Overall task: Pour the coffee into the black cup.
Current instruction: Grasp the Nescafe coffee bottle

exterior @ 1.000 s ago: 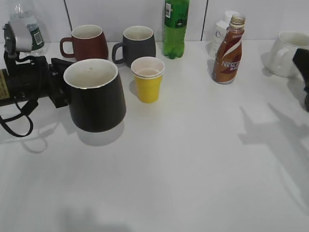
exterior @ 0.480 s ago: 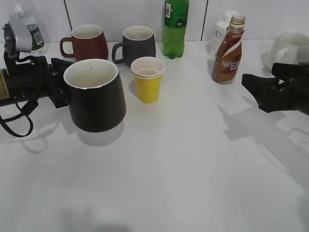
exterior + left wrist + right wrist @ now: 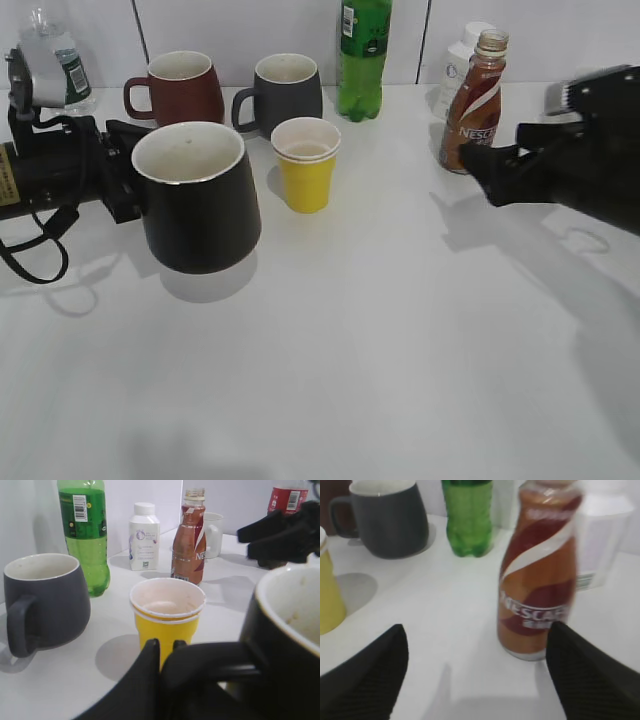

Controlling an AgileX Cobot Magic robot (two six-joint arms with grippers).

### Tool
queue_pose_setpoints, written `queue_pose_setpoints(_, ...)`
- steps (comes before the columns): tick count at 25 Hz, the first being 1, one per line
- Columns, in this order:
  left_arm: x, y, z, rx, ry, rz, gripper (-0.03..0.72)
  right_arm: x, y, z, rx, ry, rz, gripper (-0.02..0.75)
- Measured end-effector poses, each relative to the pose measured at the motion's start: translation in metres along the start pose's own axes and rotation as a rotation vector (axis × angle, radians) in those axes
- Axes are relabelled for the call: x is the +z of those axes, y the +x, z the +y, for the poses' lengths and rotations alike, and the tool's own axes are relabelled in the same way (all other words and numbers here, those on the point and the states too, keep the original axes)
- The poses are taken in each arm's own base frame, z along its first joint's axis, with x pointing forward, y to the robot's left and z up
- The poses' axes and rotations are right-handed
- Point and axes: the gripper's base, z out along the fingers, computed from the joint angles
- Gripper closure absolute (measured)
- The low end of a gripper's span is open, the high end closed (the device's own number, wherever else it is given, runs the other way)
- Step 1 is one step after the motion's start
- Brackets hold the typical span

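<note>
two arms work over a white table (image 3: 380, 330) set against a pale wall, and much of both is cut off or hard to read. at far left a clear water bottle (image 3: 55, 55) is half hidden behind the left arm, whose left gripper (image 3: 122, 170) is pressed together on the handle of the black cup (image 3: 195, 195); in the left wrist view the dark fingers (image 3: 150, 670) pinch that loop handle and the cup fills the right edge, partly out of frame. behind it stand a maroon mug (image 3: 180, 88) and a dark grey mug (image 3: 285, 92), with a yellow paper cup (image 3: 306, 163) just in front of the grey one. a green soda bottle (image 3: 363, 58) rises past the top of the exterior view, its cap unseen. further right the coffee (image 3: 476, 105) stands upright near the wall, uncapped, partly covering a white bottle (image 3: 458, 60) behind it. the right gripper (image 3: 485, 165) is still moving toward the coffee, not yet touching it, its jaws spread wide, as the right wrist view shows with the blurred coffee between two dark fingertips (image 3: 367, 675). a white mug (image 3: 214, 527) behind the coffee shows only in the left wrist view, blocked by the right arm in the exterior view.
</note>
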Motion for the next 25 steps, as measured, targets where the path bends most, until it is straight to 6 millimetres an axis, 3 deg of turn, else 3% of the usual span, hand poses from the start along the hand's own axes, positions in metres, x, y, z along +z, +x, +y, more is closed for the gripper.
queue_pose_setpoints(8,0.0,0.0,0.0,0.0,0.0,0.0,0.645,0.038,0.017,-0.013,0.116,0.118,0.034,0.064)
queue_pose_setpoints(16,0.0,0.0,0.0,-0.001,-0.001,-0.001,0.645,0.063,0.017,-0.022,0.107,0.123,0.008,0.066)
queue_pose_setpoints(25,0.0,0.0,0.0,-0.001,-0.001,-0.001,0.645,0.093,0.03,-0.03,0.088,0.105,0.012,0.078)
